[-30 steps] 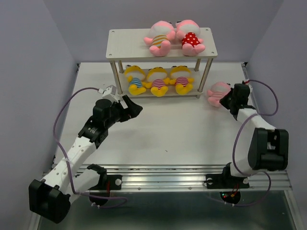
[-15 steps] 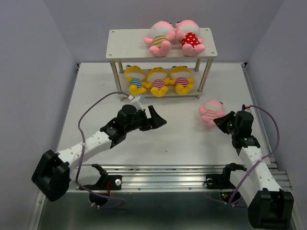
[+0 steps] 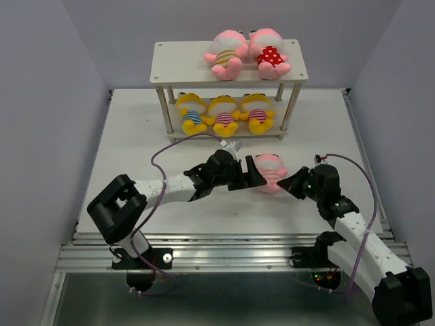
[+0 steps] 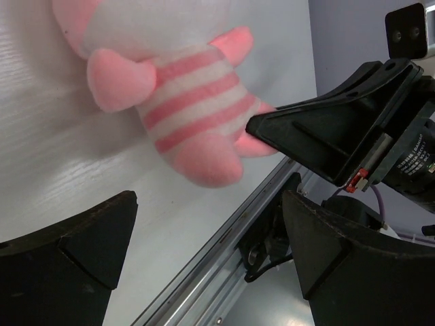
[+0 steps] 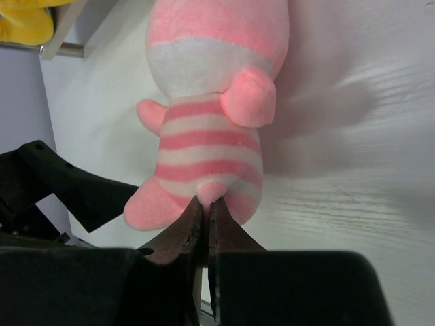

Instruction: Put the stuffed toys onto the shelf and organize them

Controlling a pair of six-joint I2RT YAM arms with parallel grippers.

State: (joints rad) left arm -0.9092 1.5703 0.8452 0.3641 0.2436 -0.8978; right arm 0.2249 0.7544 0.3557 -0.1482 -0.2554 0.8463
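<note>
The pink striped toy (image 3: 270, 171) is held above the tabletop (image 3: 136, 149) in front of the shelf (image 3: 183, 61). Seen from overhead, its head is partly hidden behind the left gripper (image 3: 253, 175), whose fingers stand wide apart near it. The right wrist view shows the right gripper (image 5: 204, 207) pinched narrow on the toy's lower edge. Lettering on that gripper's body, left wrist view, is unreadable. Two pink toys (image 3: 231, 54) lie on the shelf's top board and three yellow toys (image 3: 224, 119) below.

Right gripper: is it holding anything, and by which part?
Yes: the right gripper pinches the striped pink toy at its bottom, between the legs.
</note>
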